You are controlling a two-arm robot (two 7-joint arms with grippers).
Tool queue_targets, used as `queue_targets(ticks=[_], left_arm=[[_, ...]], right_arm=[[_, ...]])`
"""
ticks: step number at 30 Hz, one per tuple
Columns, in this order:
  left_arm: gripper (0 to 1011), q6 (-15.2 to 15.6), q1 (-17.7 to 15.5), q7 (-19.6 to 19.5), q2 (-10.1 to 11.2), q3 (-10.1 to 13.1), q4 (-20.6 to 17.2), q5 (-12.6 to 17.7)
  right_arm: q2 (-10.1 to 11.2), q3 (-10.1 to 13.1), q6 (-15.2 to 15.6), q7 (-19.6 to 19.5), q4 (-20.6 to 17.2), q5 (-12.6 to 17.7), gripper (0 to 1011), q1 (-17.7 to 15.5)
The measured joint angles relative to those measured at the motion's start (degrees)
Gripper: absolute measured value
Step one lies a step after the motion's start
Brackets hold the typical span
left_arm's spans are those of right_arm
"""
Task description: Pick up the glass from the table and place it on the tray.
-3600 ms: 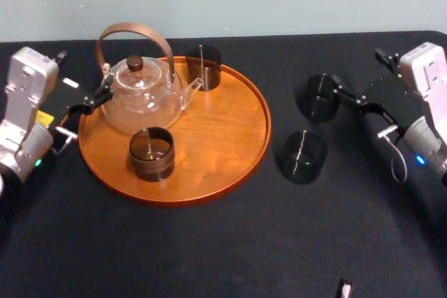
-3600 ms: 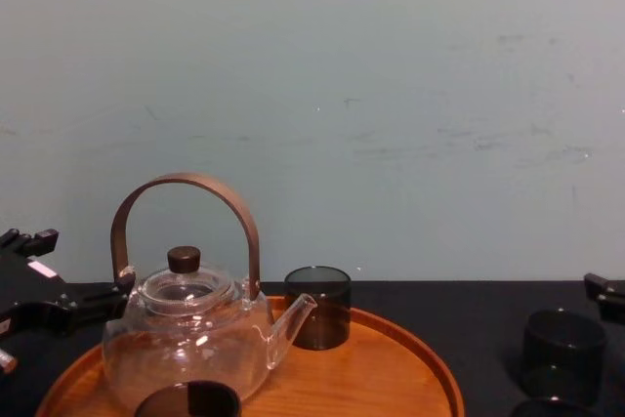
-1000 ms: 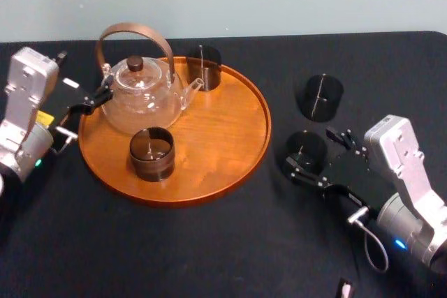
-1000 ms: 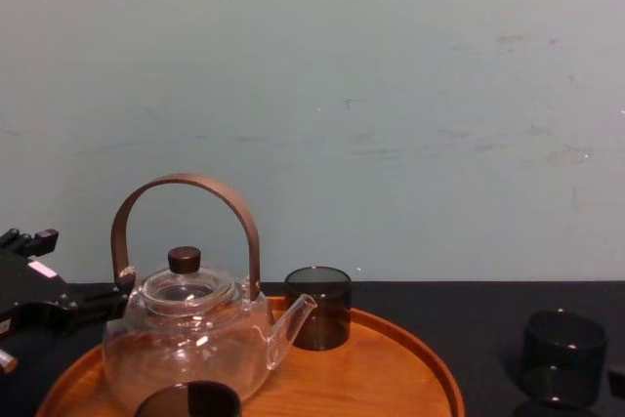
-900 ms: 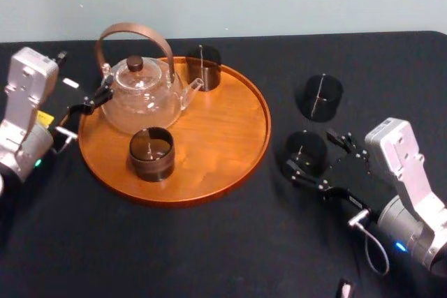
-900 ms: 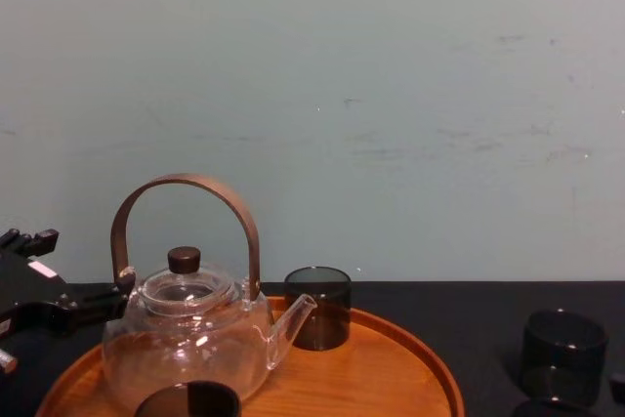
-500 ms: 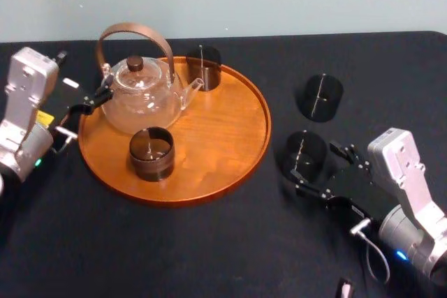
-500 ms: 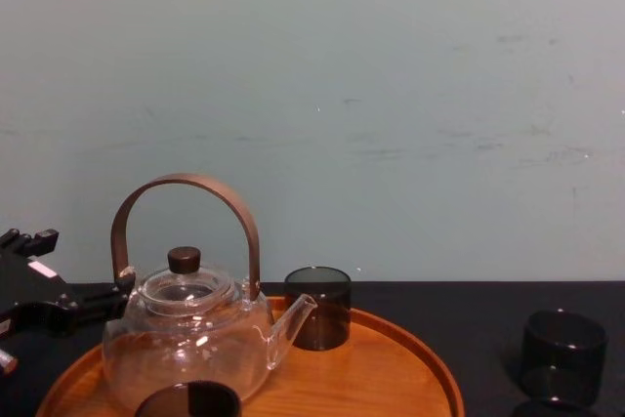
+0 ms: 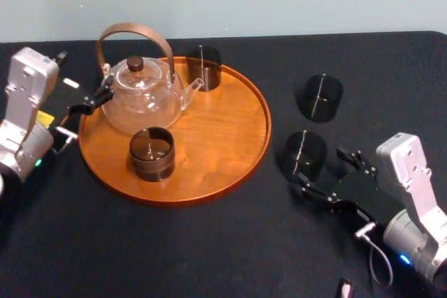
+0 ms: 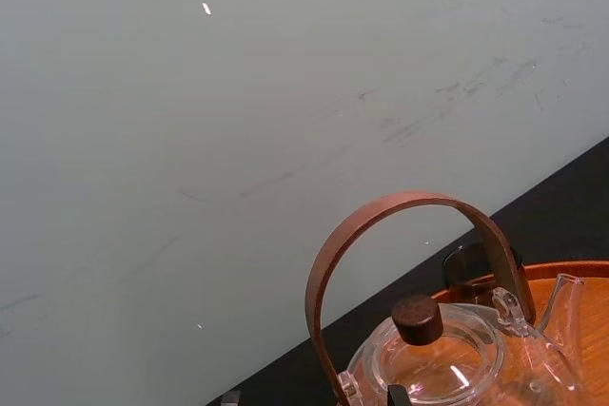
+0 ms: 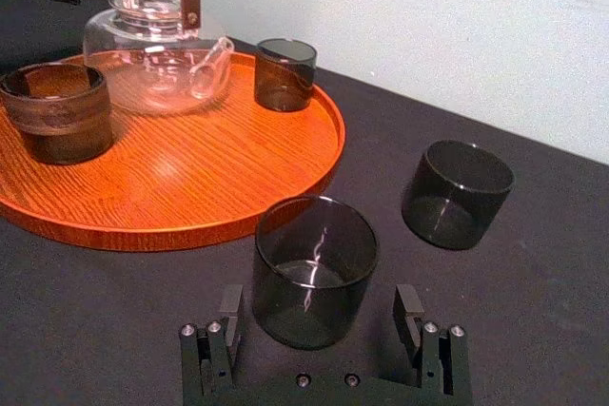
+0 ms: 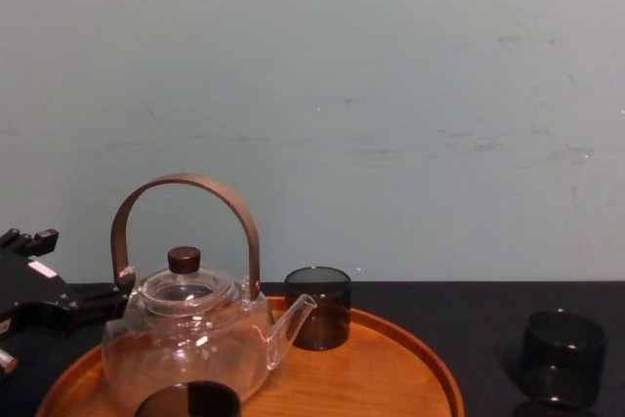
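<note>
Right gripper [image 9: 323, 169] straddles the glass [image 9: 305, 153], jaws spread, no grip.
Glass upright on the table [image 9: 209, 242], just right of the tray [image 9: 230, 130]. Left gripper [image 9: 85, 111] parked at the tray's left edge by the teapot [image 9: 142, 95], jaws apart.

Soft, even light, with small glints on the teapot [image 9: 143, 99] and sheen on the tray [image 9: 223, 123].

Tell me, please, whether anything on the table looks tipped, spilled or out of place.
Nothing stands out. The glass teapot and two smoked glasses stand upright on the wooden tray; two more glasses stand on the black table, the right gripper open at the nearer glass. The left gripper hangs beside the tray.
</note>
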Motion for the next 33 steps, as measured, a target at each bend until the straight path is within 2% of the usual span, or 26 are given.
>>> queue_targets(ticks=[8, 18, 30, 33], left_arm=[[1001, 0.00, 0.00, 0.00, 0.00, 0.00, 0.00, 0.00], [1001, 0.00, 0.00, 0.00, 0.00, 0.00, 0.00, 0.00], [1001, 0.00, 0.00, 0.00, 0.00, 0.00, 0.00, 0.00], [1001, 0.00, 0.00, 0.00, 0.00, 0.00, 0.00, 0.00]], right_arm=[[-1.47, 0.80, 0.08, 1.30, 2.24, 0.08, 1002, 1.12], [-3.56, 1.07, 0.35, 4.06, 6.29, -0.30, 1002, 5.03], [-5.52, -0.79, 0.42, 7.02, 10.90, -1.49, 1002, 10.36], [-6.17, -1.42, 0.21, 7.84, 13.01, -1.50, 1002, 12.11]])
